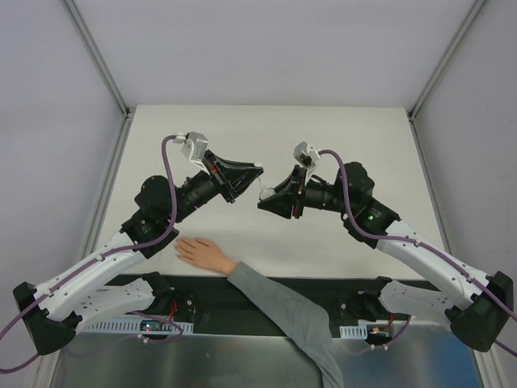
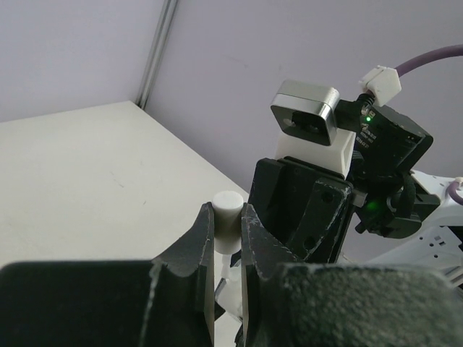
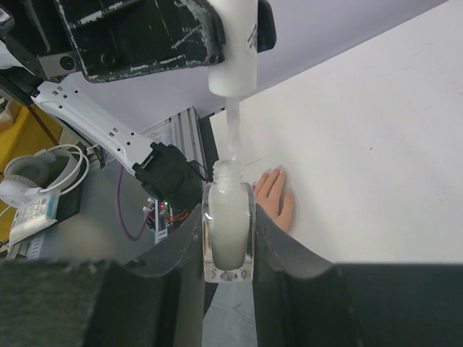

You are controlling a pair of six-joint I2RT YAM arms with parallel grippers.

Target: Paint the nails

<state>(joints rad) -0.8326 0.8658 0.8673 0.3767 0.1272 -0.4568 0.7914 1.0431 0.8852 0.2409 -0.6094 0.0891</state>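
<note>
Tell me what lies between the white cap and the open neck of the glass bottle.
Only the thin whitish brush stem, running from the cap down to the mouth of the bottle. The right wrist view shows it.

The table [image 1: 323,137] is plain off-white and the surrounding walls are pale grey. The hand [image 1: 202,252] is pale pinkish-beige; its sleeve [image 1: 283,311] is mid grey. The left arm [image 1: 105,267] and right arm [image 1: 428,255] have white link covers and black joints, with purple cables [image 1: 167,174]. The left gripper [image 2: 227,217] and right gripper [image 3: 229,217] are black with whitish scuff marks. The bottle [image 3: 229,238] is clear glass with milky white contents. The cap [image 3: 237,50] is white with small dark print, and the brush [image 3: 232,134] is translucent white. The wrist camera [image 2: 307,108] is silver-grey on a white mount, beside a green indicator light [image 2: 367,119].
</note>
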